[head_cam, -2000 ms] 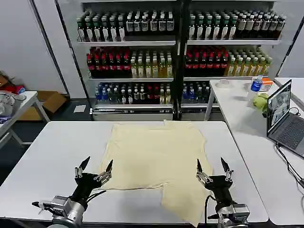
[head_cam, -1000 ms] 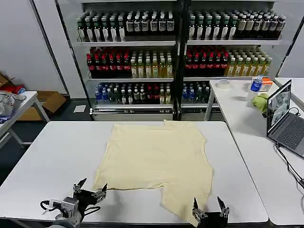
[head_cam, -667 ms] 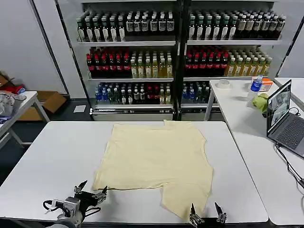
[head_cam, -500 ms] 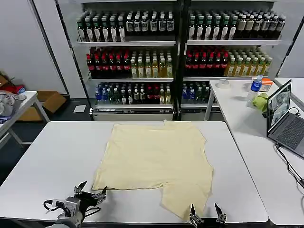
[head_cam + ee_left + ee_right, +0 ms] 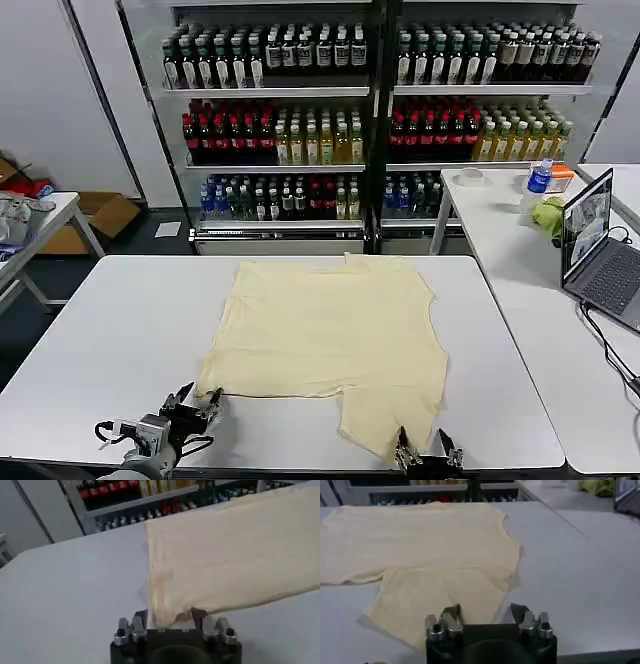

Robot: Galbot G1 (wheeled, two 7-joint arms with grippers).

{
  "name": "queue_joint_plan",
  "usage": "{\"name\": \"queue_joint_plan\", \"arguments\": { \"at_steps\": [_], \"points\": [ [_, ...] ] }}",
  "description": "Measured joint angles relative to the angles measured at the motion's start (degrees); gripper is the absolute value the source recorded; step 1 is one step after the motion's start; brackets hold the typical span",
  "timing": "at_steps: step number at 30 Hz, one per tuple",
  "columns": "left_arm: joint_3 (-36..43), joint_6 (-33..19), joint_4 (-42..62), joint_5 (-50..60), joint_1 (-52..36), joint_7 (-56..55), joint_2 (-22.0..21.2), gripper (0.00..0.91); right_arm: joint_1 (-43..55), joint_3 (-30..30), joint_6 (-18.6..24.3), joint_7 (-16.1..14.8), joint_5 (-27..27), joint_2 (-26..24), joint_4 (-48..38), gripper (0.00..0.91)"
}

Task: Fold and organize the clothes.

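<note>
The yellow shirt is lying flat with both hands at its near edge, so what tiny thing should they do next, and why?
Probably lift the cloth. The left hand has the near corner of the shirt between its closed fingers, and the right hand grips the near flap's edge. The cloth is pinched now, so a fold can start.

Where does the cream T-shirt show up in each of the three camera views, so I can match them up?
Head view: the T-shirt lies spread flat on the white table, mid-picture.
Left wrist view: its near corner reaches between the left gripper fingers.
Right wrist view: it spreads across the table, its near flap at the right gripper.
Shared landmark: the drinks shelves behind the table.
</note>
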Motion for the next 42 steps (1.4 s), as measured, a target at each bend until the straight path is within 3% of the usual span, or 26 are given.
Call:
{"name": "queue_joint_plan", "arguments": {
  "at_steps": [21, 42],
  "points": [
    [-1.6, 0.0, -1.8, -2.0, 2.0, 0.0, -0.9, 0.01, -2.7, 0.5, 2.0, -2.3, -0.2, -1.3, 3.6, 0.0],
    [-6.9, -0.5, -12.3, -1.9, 8.6, -0.6, 0.4, 0.01, -8.6, 5.4, 4.6, -4.6, -1.0, -4.6, 13.3, 0.0]
  ]
}}
